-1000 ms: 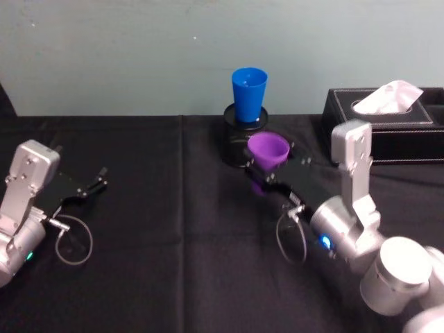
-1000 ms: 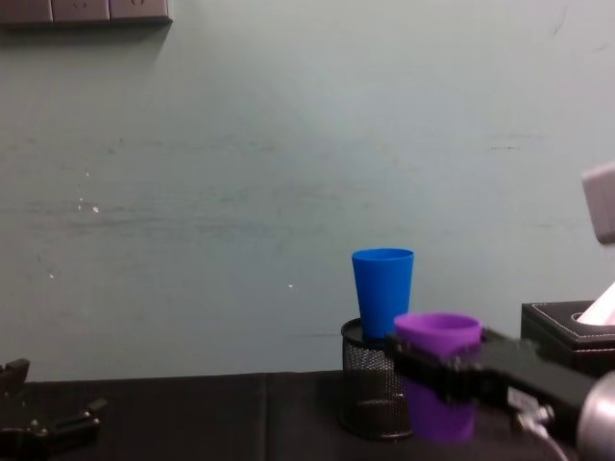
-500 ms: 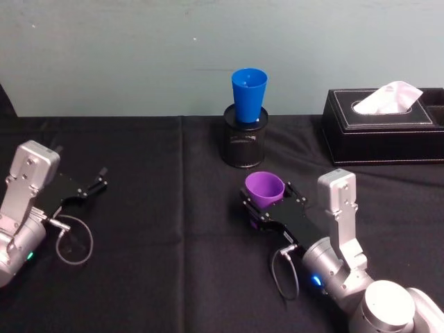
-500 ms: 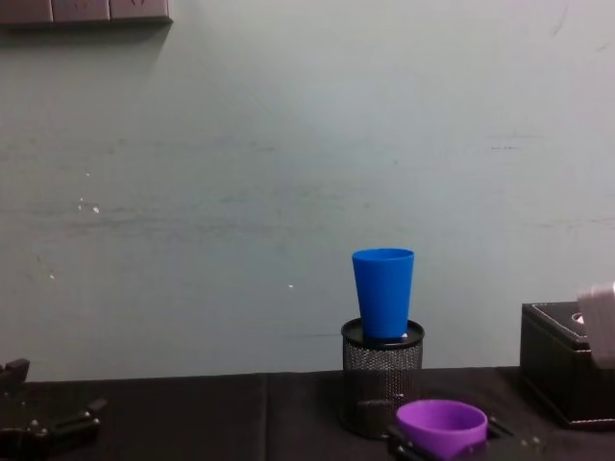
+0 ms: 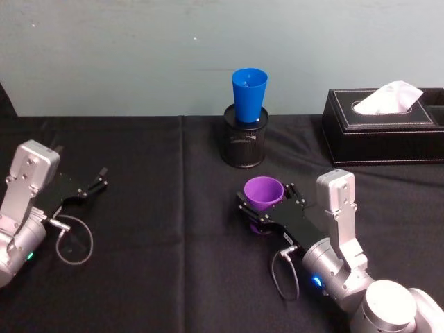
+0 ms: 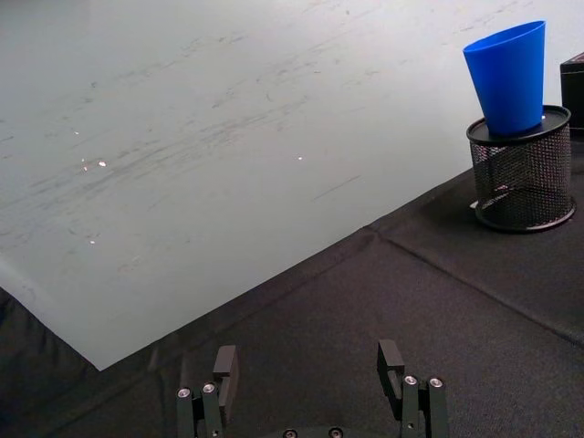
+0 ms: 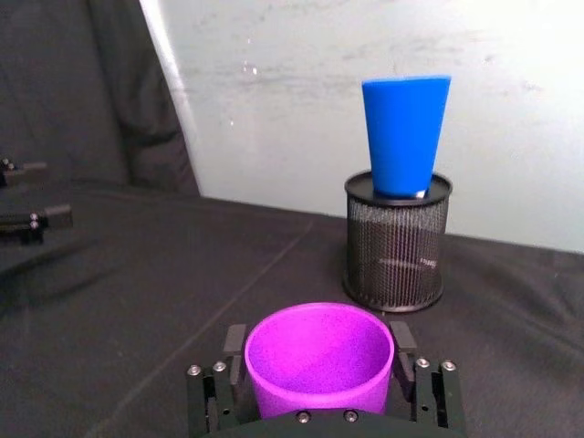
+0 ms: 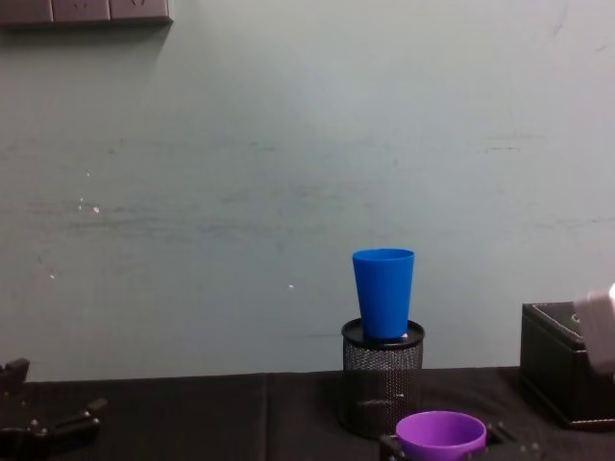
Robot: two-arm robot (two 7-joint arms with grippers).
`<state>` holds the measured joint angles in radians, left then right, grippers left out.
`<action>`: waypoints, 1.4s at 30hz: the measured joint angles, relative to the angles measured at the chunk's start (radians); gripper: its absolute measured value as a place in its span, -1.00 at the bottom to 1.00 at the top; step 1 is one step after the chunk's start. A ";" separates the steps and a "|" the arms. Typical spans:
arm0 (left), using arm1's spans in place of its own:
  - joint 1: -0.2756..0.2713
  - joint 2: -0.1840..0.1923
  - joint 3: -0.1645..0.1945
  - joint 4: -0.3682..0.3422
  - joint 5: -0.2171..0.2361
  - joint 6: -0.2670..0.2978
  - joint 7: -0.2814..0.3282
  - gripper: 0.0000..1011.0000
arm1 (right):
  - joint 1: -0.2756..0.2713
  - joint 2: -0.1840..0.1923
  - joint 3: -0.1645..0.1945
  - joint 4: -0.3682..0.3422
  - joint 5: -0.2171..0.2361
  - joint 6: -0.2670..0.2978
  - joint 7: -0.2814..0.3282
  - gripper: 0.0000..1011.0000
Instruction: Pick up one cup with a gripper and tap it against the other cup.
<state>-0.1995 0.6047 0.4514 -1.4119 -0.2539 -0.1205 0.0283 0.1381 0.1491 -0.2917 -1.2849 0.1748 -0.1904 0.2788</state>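
Purple cup [image 5: 263, 191] sits upright between the right gripper's fingers, down on the black tablecloth [image 5: 159, 263] in the head view, well short of the blue cup [image 5: 249, 94], which stands on the upturned black mesh pen holder [image 5: 243, 143] by the wall; a second ago the purple cup was up beside that holder, so the arm has drawn back toward the robot and come down. Left gripper [image 5: 90, 186] lies parked on the cloth at the left, fingers spread, holding nothing; tissue box [image 5: 385, 125] at far right. Left wrist view: the left claw's two fingers [image 6: 391, 359] stand wide apart over bare cloth, blue cup [image 6: 509, 77] on its holder farther off. Right wrist view: jaws opening on both sides of the purple cup [image 7: 318, 360], blue cup [image 7: 404, 133] ahead and clearly apart from it. Chest view: purple rim [image 8: 441, 433] low at the bottom edge, blue cup [image 8: 383, 292] above and behind. Judgement: retreat after the approach; if the tap was made it is over, and drawing the gripper away from the set-down cup looks next
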 joint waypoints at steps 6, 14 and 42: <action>0.000 0.000 0.000 0.000 0.000 0.000 0.000 0.98 | -0.027 0.012 0.012 -0.102 -0.017 0.041 -0.027 0.98; 0.000 0.000 0.000 0.000 0.000 0.000 0.000 0.98 | -0.062 0.030 0.043 -0.251 -0.044 0.136 -0.078 0.98; 0.000 0.000 0.000 0.000 0.000 0.000 0.000 0.98 | -0.065 0.053 0.166 -0.204 -0.149 0.122 -0.175 0.98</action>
<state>-0.1995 0.6047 0.4514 -1.4120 -0.2539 -0.1205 0.0283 0.0729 0.2020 -0.1253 -1.4885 0.0254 -0.0689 0.1035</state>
